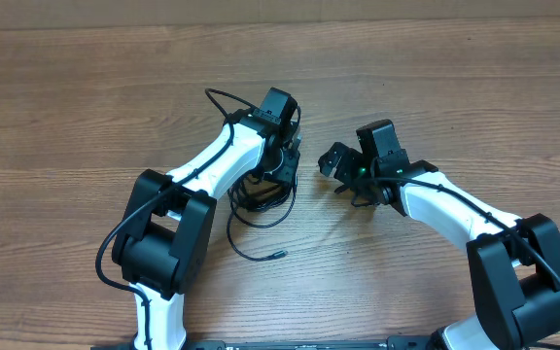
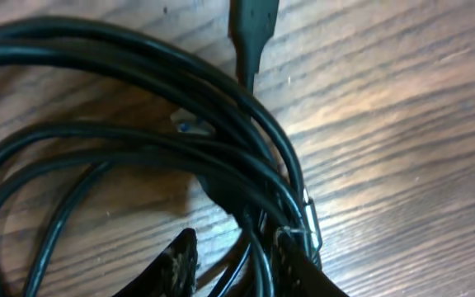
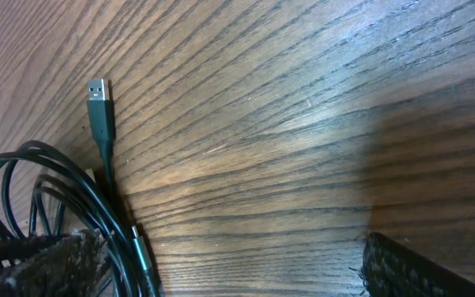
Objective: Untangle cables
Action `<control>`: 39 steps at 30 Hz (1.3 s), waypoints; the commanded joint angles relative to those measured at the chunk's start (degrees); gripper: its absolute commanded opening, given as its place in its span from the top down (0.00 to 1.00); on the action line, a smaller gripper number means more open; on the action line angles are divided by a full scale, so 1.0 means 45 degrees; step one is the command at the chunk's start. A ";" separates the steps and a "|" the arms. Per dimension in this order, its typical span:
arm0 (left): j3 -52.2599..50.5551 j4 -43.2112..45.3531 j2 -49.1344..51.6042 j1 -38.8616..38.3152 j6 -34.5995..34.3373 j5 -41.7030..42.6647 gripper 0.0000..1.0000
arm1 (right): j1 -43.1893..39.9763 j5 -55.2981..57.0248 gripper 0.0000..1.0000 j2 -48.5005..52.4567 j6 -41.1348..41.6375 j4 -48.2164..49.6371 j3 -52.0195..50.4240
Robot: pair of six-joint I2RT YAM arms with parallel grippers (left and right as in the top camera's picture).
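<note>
Cables (image 1: pixel 261 194) lie in one loose black coil on the table (image 1: pixel 66 97), right under the left arm, with a loose end (image 1: pixel 278 255) trailing toward the robot. The left gripper (image 2: pixel 237 264) sits low and narrow, its fingers astride several strands at once; from this close I can't tell whether they pinch or merely straddle. That's the danger: lift here and the whole bundle likely rises as one lump, the loops pulling tighter instead of parting. The right gripper (image 3: pixel 229 276) hangs wide open and empty just beside the coil, bare table between its fingers and the loops. If it closes there, it would catch no strands. The plug (image 3: pixel 97 91) sticks out clear, yet its cord runs back under the loops and could snag.
</note>
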 commanded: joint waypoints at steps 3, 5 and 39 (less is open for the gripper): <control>-0.0204 0.0233 -0.0087 0.0019 -0.0593 -0.0083 0.71 | 0.0019 0.0175 0.00 0.0049 0.0049 0.0073 -0.0019; -0.0486 0.0529 -0.0087 0.0019 -0.0709 -0.0117 0.74 | 0.0019 0.0175 0.00 0.0049 0.0049 0.0073 -0.0019; 0.3181 -0.6237 -0.0087 0.0073 0.1161 -0.1093 0.96 | 0.0019 -0.0335 0.00 0.0049 0.0039 0.0155 -0.0019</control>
